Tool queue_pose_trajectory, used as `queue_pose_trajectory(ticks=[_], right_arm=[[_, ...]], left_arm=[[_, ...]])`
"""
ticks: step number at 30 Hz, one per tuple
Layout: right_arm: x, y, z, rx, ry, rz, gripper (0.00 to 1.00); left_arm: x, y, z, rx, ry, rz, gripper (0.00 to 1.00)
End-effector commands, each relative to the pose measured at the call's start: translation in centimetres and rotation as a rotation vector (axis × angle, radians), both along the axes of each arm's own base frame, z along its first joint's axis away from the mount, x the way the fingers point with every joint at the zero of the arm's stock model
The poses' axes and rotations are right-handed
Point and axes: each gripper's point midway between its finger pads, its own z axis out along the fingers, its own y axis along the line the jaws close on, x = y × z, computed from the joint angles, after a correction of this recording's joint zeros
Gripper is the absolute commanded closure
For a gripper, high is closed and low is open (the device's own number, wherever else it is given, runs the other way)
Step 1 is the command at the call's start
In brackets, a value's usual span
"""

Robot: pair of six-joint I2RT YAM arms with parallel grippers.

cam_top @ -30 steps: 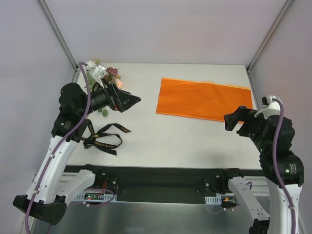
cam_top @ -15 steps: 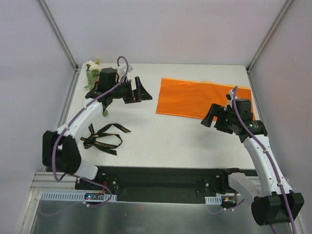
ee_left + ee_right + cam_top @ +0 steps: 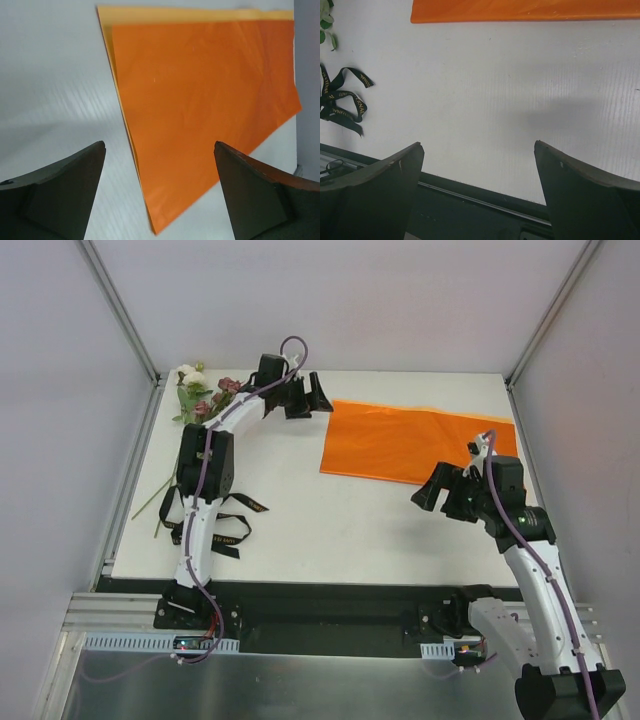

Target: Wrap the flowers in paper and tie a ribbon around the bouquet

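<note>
Flowers (image 3: 205, 400) lay at the table's (image 3: 330, 520) far left corner. Ribbon (image 3: 242, 505) lay heaped by the left edge, partly hidden by the left arm. Left gripper (image 3: 305, 400), jaws spread and empty, sat just beside the paper's (image 3: 415, 445) left end. Paper lay flat toward the far right corner. Right gripper (image 3: 447, 495), jaws spread and empty, hung at the paper's near edge

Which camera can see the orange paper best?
The left wrist view: the paper fills the picture up close, with only a jaw tip over its edge. The top view shows it smaller, with the right arm over one corner. The right wrist view catches only a thin strip at the top.
</note>
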Motion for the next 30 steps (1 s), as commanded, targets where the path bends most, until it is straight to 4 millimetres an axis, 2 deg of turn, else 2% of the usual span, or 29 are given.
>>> queue_pose_trajectory(ticks=[1,3,5,9,12,17,23,24,25,28,30], right_arm=[[-1.1,0.2,0.8,0.011,-0.007,0.018,0.05],[-1.3,0.0,1.4,0.006,-0.026,0.017,0.05],[-1.3,-0.3,1.5,-0.008,-0.035,0.009,0.05],[-1.4,-0.5,2.0,-0.015,-0.055,-0.004,0.05],[-1.4,-0.9,1.7,-0.028,-0.059,-0.017,0.05],[-1.5,-1.1,0.8,-0.042,-0.030,-0.019,0.05],[-1.8,-1.1,0.7,-0.046,-0.031,-0.018,0.05],[-1.8,-1.2,0.6,-0.048,-0.030,-0.018,0.05],[-1.8,-1.2,0.6,-0.053,-0.028,-0.018,0.05],[-2.1,-1.2,0.2,-0.057,-0.016,-0.014,0.05],[-2.1,-1.2,-0.2,-0.058,-0.003,-0.010,0.05]], left_arm=[[5.5,-1.9,1.4,-0.040,-0.115,0.048,0.11],[7.6,-1.8,0.1,-0.030,-0.112,0.115,0.12],[8.9,-1.7,-1.3,-0.046,-0.069,0.194,0.13],[10.2,-2.5,-3.5,-0.106,-0.002,0.260,0.14],[9.9,-4.5,-4.5,-0.177,0.044,0.249,0.14],[8.9,-6.6,-6.5,-0.210,0.104,0.246,0.16],[7.7,-9.2,-7.4,-0.263,0.117,0.186,0.18],[7.6,-9.2,-7.4,-0.271,0.128,0.186,0.19],[7.5,-9.3,-7.5,-0.276,0.131,0.182,0.27],[7.0,-9.5,-6.8,-0.294,0.132,0.156,0.40],[6.8,-9.6,-6.1,-0.300,0.125,0.144,0.45]])
